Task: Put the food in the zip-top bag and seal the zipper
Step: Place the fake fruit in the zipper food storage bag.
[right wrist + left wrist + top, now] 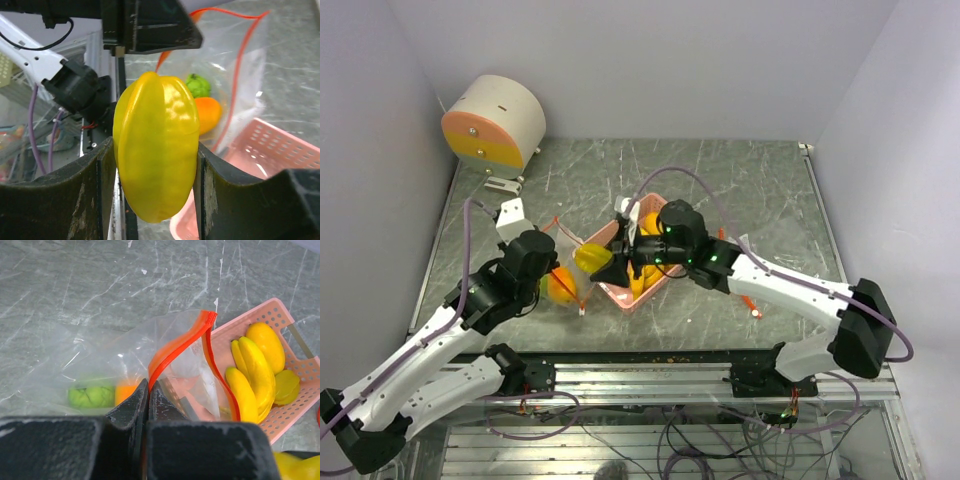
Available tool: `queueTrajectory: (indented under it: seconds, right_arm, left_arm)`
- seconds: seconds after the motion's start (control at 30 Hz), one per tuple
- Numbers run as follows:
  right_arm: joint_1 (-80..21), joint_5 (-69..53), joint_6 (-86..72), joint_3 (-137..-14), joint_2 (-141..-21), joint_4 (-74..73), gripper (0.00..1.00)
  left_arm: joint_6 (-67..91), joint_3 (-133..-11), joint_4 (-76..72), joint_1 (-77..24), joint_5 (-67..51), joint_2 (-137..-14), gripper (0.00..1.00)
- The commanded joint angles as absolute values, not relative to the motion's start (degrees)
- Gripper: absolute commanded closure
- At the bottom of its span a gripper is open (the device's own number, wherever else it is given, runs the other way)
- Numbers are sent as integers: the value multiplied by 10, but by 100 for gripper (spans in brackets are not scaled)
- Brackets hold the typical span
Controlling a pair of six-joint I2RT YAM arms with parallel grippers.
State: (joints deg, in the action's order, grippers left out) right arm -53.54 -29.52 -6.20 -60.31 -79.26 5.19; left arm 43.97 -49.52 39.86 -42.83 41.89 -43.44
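The clear zip-top bag (563,283) lies left of the pink basket (620,292), its mouth held open. My left gripper (148,390) is shut on the bag's red-orange zipper (180,347). A bumpy green ball (92,396) and an orange fruit (127,390) lie inside the bag. My right gripper (155,165) is shut on a yellow ridged fruit (157,150) and holds it in the air just in front of the bag's mouth (590,260). Yellow bananas (250,375) and a yellow mango-like piece (267,345) lie in the basket.
A round white-and-orange device (495,125) stands at the back left. A small white block (510,215) sits behind the left arm. Another clear zip-top bag with a red-orange zipper (750,303) lies under the right arm. The metal rail runs along the table's near edge.
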Motion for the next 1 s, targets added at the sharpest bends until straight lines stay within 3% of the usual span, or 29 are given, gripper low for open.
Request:
queueTrajectory:
  seconds: [0.0,0.17,0.4,0.57,0.7,0.97]
  right_arm:
    - [-557,-299,-111,-603,-832,106,77]
    - [-570,-260,-141,-640,-894,114,77]
    - [-576,-106,-166,-708,-965,83,75]
    - [-595,-37,-156,-761,-993,55,43]
    - [-609,-19,-143,-769,-989,36,3]
    - [-611,21,-131,-713,-896,2,0]
  left_arm:
    - [440,-496,355,-426,405,-436,93]
    - [444,-491,358,-426,397,-422,93]
    - [449,-485,372,-426,375,-392,93]
    - [454,-472,366,-426,363,-382,93]
    - [457,-458,355,-426,361,-385,93]
    - [458,-456,353,-426,379,-401,93]
